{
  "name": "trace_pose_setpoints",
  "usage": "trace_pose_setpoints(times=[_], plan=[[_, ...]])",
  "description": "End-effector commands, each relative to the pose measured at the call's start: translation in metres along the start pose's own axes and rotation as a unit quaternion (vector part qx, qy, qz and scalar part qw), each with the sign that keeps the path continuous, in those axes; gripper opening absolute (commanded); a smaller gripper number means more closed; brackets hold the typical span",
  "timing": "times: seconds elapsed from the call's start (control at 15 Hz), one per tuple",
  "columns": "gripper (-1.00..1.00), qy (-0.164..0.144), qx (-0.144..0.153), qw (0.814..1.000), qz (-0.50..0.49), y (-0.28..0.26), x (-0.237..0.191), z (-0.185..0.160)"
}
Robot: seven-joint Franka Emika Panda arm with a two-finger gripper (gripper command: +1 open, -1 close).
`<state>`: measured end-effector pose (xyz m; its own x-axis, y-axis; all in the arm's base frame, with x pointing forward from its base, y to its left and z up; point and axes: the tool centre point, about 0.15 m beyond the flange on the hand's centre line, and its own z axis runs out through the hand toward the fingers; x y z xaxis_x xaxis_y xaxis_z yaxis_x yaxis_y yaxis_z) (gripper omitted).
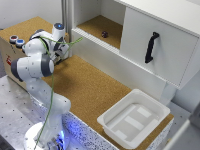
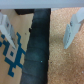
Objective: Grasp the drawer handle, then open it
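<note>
The sliding door's handle (image 1: pixel 151 47) is a slim black curved bar set upright on the white front of the cabinet (image 1: pixel 172 60), at the exterior view's right. My gripper (image 1: pixel 61 53) is at the drawer handle, at the exterior view's left, low over the cork surface beside a cardboard box. In the wrist view the gripper (image 2: pixel 40 40) is open and empty. Its two pale fingers (image 2: pixel 72 27) stand wide apart on either side of a dark handle bar between the printed cardboard (image 2: pixel 12 52) and the cork (image 2: pixel 65 62). The drawer handle shows in the wrist view.
A shallow white plastic tray (image 1: pixel 134 117) sits on the cork bench (image 1: pixel 90 85) in front of the cabinet. An open shelf beside the sliding door holds a small dark object (image 1: pixel 104 34). The cardboard box (image 1: pixel 7 50) carries two round items (image 1: pixel 16 41), one with a red top and one with a blue top.
</note>
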<state>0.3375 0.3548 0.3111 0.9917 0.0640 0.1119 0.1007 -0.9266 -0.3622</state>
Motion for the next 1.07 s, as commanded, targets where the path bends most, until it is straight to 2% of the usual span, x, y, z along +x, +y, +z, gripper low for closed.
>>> trace_pose_setpoints(times=[0.0,0.33,0.4,1.0], plan=[[1.00,-0.016,0.055,0.998,0.004,0.004,0.006,0.019],[1.00,-0.008,0.061,0.998,0.008,0.003,0.002,0.017],[-1.00,-0.009,0.061,0.998,0.006,0.004,0.001,0.017],[-1.00,-0.006,0.063,0.998,0.003,0.007,-0.005,0.016]])
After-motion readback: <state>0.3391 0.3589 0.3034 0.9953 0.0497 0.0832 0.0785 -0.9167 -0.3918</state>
